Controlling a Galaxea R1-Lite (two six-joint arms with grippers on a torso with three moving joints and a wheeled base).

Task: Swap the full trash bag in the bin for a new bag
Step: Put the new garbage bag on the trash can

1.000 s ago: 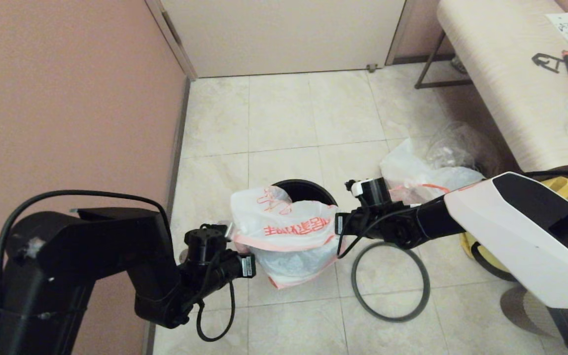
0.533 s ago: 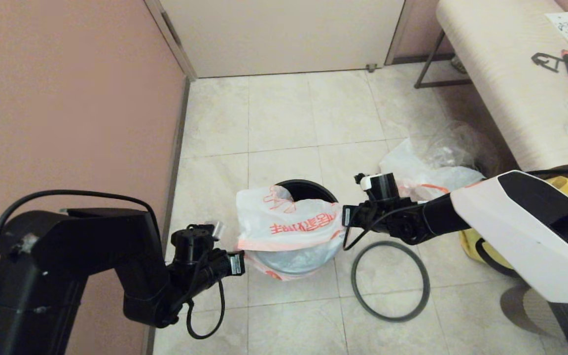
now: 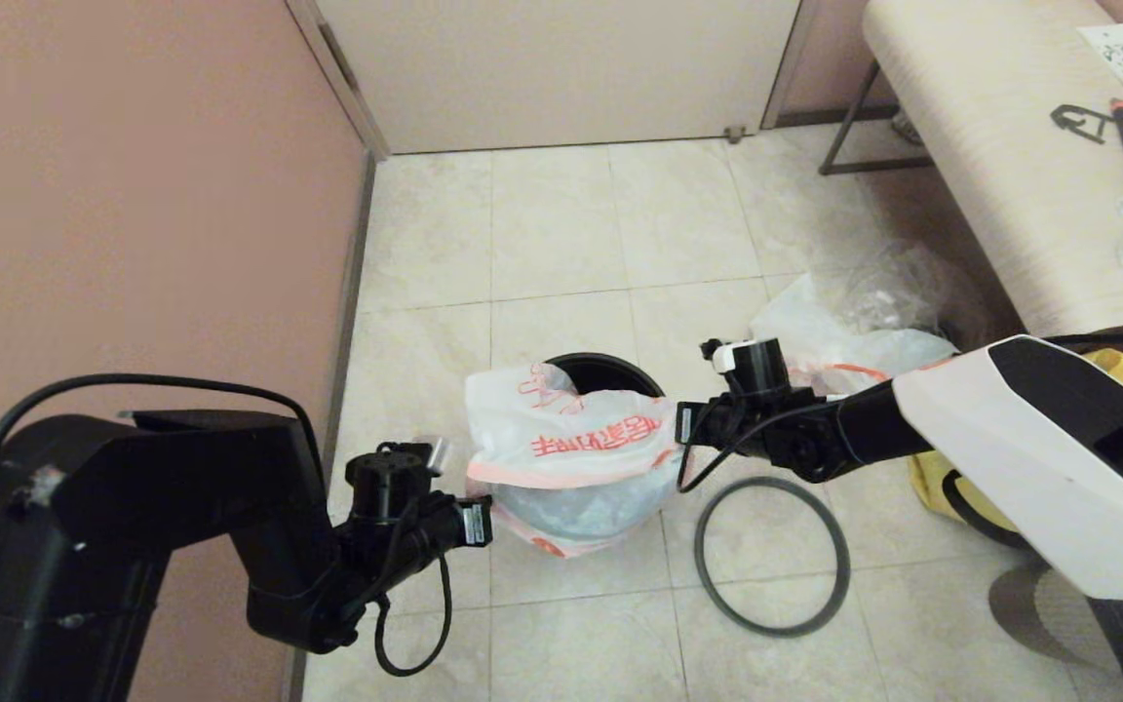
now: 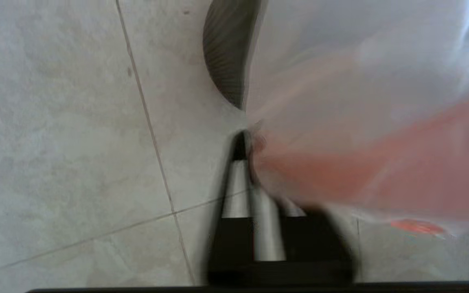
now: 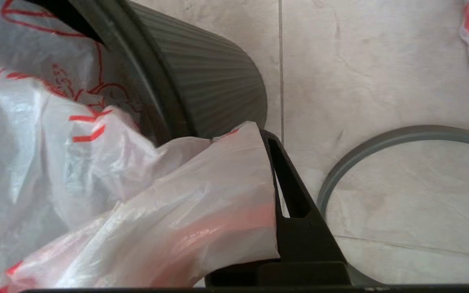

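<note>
The new bag (image 3: 571, 448) is held stretched between the left hand (image 3: 480, 519) and the right hand (image 3: 682, 429), each closed on its edge, apparently over the near rim of the bin (image 3: 610, 372). The ring (image 3: 772, 556) and full trash bag (image 3: 844, 346) lie on the tiled floor (image 3: 561, 224) to the right.

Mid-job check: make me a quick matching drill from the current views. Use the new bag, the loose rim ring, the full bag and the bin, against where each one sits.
Things:
1. new bag
2. rim ring
3. full trash bag
4. bin

Places:
A. flat on the tiles, beside the bin
B. held between left gripper and right gripper
C. on the floor behind the right arm
D. partly draped by the printed bag

Pairs: 1-B, 2-A, 3-C, 4-D
</note>
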